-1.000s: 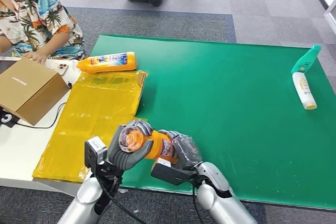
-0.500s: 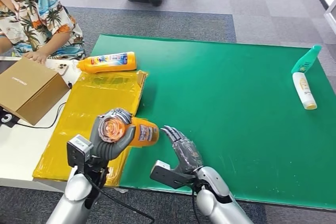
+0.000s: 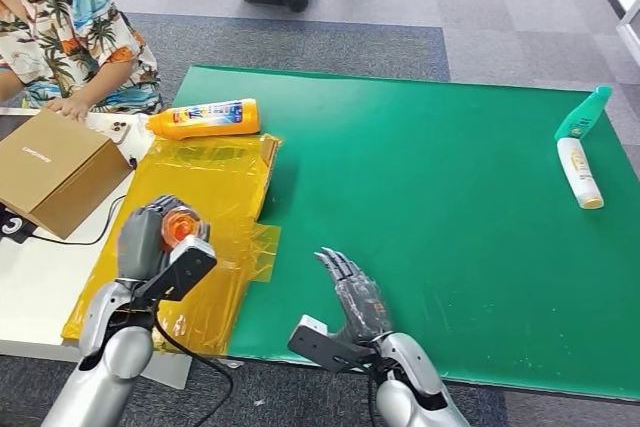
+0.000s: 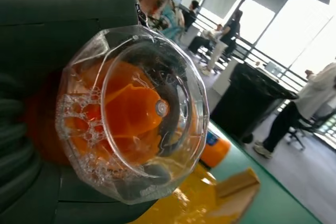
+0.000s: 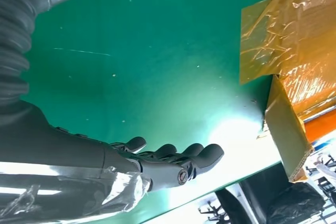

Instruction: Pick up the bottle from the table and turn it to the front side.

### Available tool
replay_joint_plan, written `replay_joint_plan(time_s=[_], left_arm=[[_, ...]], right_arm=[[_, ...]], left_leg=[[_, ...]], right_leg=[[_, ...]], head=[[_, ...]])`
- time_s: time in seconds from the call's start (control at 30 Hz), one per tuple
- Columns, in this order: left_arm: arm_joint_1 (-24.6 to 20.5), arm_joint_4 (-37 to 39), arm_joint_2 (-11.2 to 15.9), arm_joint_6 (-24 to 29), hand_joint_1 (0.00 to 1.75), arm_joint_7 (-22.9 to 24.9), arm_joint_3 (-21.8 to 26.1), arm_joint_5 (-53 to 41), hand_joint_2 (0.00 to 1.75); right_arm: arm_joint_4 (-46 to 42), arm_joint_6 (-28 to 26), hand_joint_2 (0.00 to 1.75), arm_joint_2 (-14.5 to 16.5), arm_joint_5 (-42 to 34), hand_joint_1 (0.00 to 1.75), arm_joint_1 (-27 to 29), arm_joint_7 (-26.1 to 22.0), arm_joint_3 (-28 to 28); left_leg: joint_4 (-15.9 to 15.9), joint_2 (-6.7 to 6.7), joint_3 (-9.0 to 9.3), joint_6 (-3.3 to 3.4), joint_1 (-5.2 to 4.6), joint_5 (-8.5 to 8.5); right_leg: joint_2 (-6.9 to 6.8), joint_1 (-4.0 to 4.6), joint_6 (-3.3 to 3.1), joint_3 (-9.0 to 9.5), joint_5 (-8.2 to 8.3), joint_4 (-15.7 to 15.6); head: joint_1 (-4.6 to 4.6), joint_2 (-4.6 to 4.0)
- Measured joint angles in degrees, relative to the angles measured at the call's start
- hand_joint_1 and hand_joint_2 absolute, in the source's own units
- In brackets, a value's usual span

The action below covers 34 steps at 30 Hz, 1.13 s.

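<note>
Over the crinkled yellow plastic sheet (image 3: 198, 209), left hand (image 3: 148, 237) grips the orange bottle with clear faceted cap (image 3: 179, 226), lifted off the table; cap faces the left wrist camera, bubbles inside the clear cap. Right hand (image 3: 356, 293) empty, fingers straight and spread above the green mat (image 3: 438, 197). Second orange bottle with blue-and-white label (image 3: 204, 118) lies at the sheet's far edge. Brown cardboard box (image 3: 53, 172) beside the sheet.
</note>
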Motion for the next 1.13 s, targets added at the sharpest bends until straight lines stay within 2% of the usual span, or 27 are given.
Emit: replay_joint_plan(time_s=[0.13,0.33,0.53,0.77,1.13], left_arm=[[-0.1,0.9,0.1,1.2,0.00,4.3,2.1,-5.4,1.75],[-0.3,4.9,-0.3,3.4,0.00,9.0,5.6,-12.1,1.75],[-0.5,7.8,-1.0,4.9,0.00,10.7,8.1,-16.2,1.75],[-1.2,9.6,-2.0,5.3,0.00,10.8,9.1,-17.2,1.75],[-1.3,10.1,-3.7,8.2,0.00,7.9,9.4,-17.6,1.75]], right_arm=[[-1.9,0.8,1.75,0.0,1.1,0.00,1.2,0.4,-0.7],[-3.8,1.8,1.75,0.0,2.2,0.00,2.1,0.7,-1.3],[-4.8,2.4,1.75,0.0,2.9,0.00,2.6,1.1,-1.4],[-5.4,3.0,1.75,0.0,3.3,0.00,3.2,1.2,-1.6],[-5.7,4.2,1.75,0.0,3.7,0.00,3.6,1.2,-1.7]], left_leg=[[0.0,0.00,0.00,0.00,0.00,0.00],[0.0,0.00,0.01,-0.04,0.00,0.03],[0.0,0.01,0.00,-0.06,0.00,0.04],[0.0,0.01,0.00,-0.06,0.00,0.04],[0.0,0.01,0.00,-0.06,0.00,0.04]], right_leg=[[0.00,0.00,0.00,0.00,0.00,0.0],[0.00,0.01,-0.01,-0.02,0.01,0.0],[0.00,0.00,-0.01,-0.02,0.01,0.0],[0.00,0.00,-0.01,-0.02,0.01,0.0],[0.00,0.01,-0.01,-0.02,0.01,0.0]], head=[[-0.01,-0.01],[-0.01,-0.02],[-0.01,-0.01],[-0.01,-0.01],[-0.01,-0.01]])
